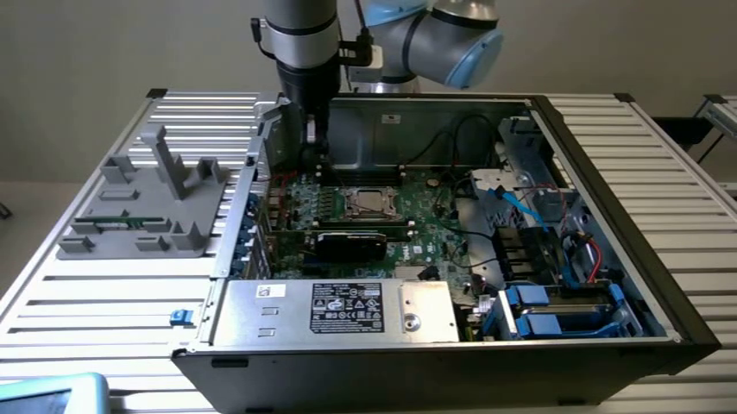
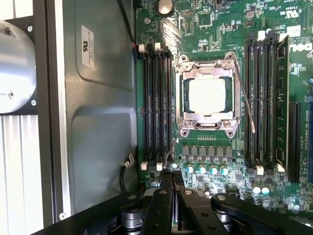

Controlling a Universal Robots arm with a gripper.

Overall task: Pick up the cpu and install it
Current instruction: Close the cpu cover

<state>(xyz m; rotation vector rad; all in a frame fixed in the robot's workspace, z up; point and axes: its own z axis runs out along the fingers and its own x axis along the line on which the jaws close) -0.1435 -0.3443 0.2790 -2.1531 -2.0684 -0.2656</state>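
Note:
The cpu (image 2: 207,95), a small silvery square chip, lies inside the metal socket frame (image 2: 209,67) on the green motherboard (image 2: 215,29). In the exterior view the cpu (image 1: 368,200) sits mid-board inside the open computer case. My gripper (image 2: 172,183) is shut with nothing between its fingers, and it hangs a short way off the socket, over the row of small capacitors. From outside, the gripper (image 1: 312,148) stands near the case's back wall, toward the exterior view's left of the socket.
Black memory slots (image 2: 156,105) flank the socket on both sides. A silver labelled power supply box (image 1: 340,306) fills the near side of the case. A black card (image 1: 351,241), blue drive bays (image 1: 541,310) and loose cables crowd the board. A grey fixture (image 1: 150,203) stands outside the case.

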